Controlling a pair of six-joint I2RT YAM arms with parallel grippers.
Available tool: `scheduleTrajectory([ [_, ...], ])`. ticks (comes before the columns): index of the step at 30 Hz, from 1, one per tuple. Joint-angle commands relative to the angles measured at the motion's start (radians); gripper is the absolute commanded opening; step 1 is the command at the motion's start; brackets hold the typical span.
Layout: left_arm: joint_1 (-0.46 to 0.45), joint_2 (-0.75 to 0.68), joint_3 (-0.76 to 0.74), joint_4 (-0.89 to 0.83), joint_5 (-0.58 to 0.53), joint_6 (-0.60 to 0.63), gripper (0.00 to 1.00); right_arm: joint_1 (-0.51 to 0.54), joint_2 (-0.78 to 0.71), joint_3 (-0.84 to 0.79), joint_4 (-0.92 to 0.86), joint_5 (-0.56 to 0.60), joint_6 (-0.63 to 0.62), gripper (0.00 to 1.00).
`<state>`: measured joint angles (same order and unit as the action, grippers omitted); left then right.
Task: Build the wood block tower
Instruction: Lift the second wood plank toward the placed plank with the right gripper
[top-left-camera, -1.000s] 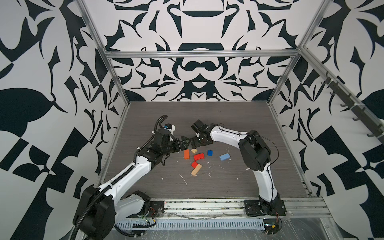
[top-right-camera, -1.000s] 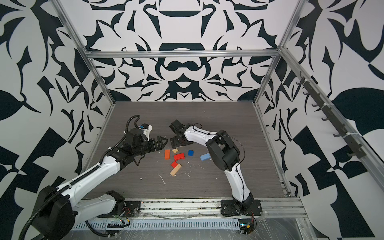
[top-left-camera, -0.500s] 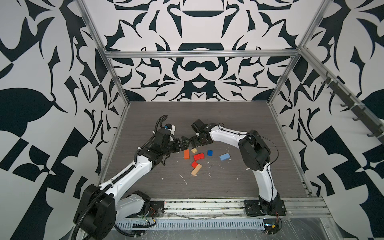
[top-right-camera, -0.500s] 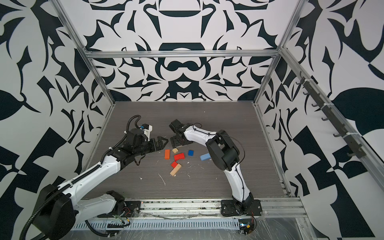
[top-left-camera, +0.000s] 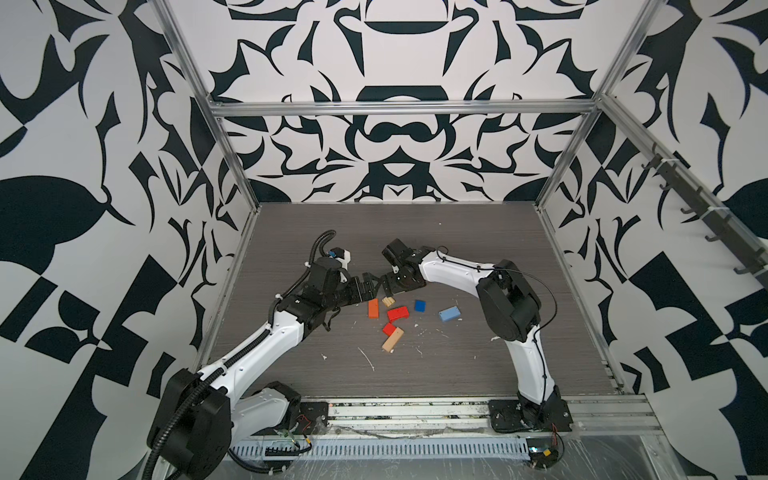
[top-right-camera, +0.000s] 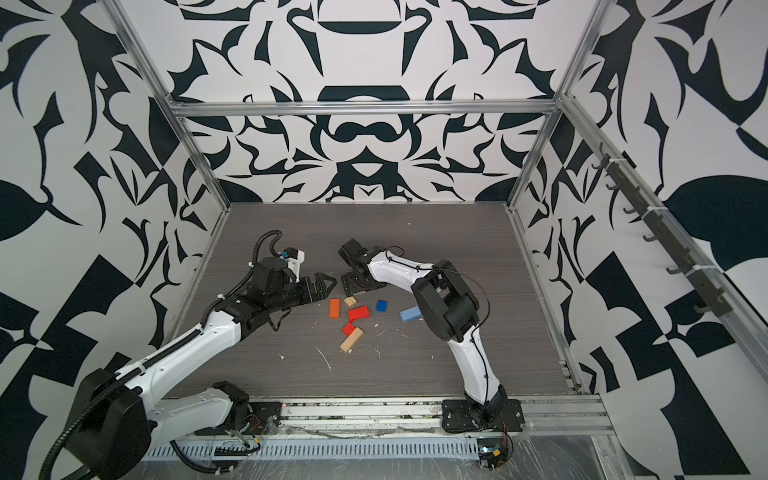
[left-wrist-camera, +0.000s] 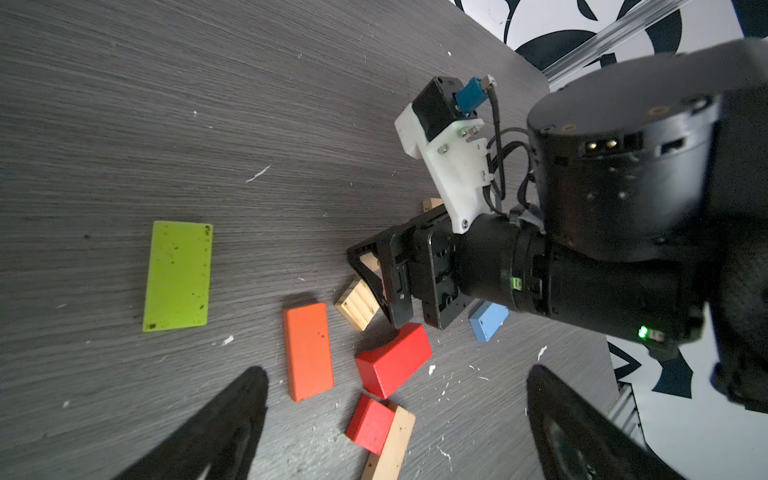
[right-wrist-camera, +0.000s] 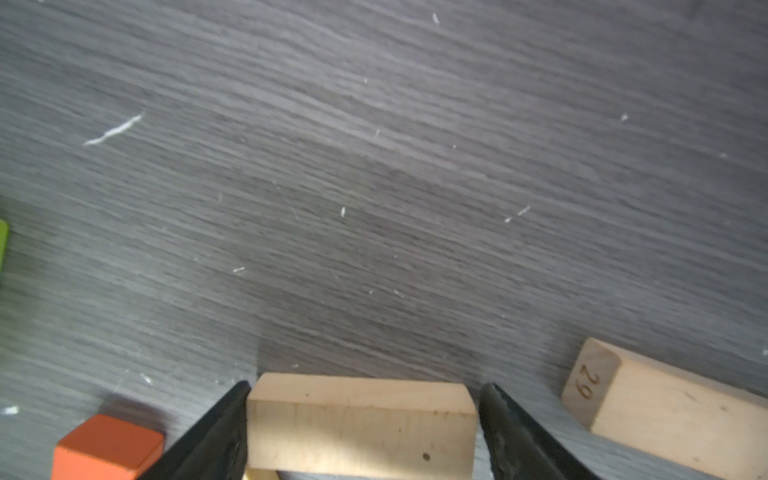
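While both top views lay out most of the loose blocks mid-worktop (top-left-camera: 457, 249), only the wrist cams give the rest. Lime green block (left-wrist-camera: 178, 276) lies flat, apart from the others. It's plain in left wrist view and a mere sliver at the edge of right wrist view; top views don't show it. Numbered tan block (right-wrist-camera: 665, 415), "29" on its end, shows in right wrist view just beside the right claw (right-wrist-camera: 365, 386). Dark blue cube (top-left-camera: 420, 306) shows in both top views but in neither wrist view.

Scattered on the worktop, no tower yet:
- orange block (top-left-camera: 373, 308)
- red oblong (top-left-camera: 398, 313)
- red cube (top-left-camera: 389, 329), touching long tan block (top-left-camera: 392, 339)
- light blue block (top-left-camera: 449, 313), off toward the right arm

Right claw points down, fingers spread wide astride small tan block (right-wrist-camera: 361, 428). One finger sits against its end, the other w/ a hairline of shadow btwn, so can't tell if it clamps.

Left claw (top-right-camera: 327, 286) gapes fully wide & empty, well above the worktop just beside the orange block. Its tips are near the right claw and touch nothing.
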<state>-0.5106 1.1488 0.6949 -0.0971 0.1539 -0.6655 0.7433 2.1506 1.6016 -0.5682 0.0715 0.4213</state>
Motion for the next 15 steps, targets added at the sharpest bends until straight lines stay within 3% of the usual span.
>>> scheduleTrajectory([
  [1, -0.002, -0.005, -0.008, -0.003, -0.001, -0.008, 0.99, 0.004, -0.015, -0.007, -0.016, 0.022, 0.017, 0.88],
  [10, -0.002, -0.001, -0.009, 0.005, 0.001, -0.011, 0.99, 0.004, -0.025, -0.029, -0.015, 0.026, 0.021, 0.87],
  [15, -0.002, 0.002, -0.013, 0.01, 0.003, -0.012, 1.0, 0.005, -0.036, -0.036, -0.016, 0.034, 0.028, 0.8],
])
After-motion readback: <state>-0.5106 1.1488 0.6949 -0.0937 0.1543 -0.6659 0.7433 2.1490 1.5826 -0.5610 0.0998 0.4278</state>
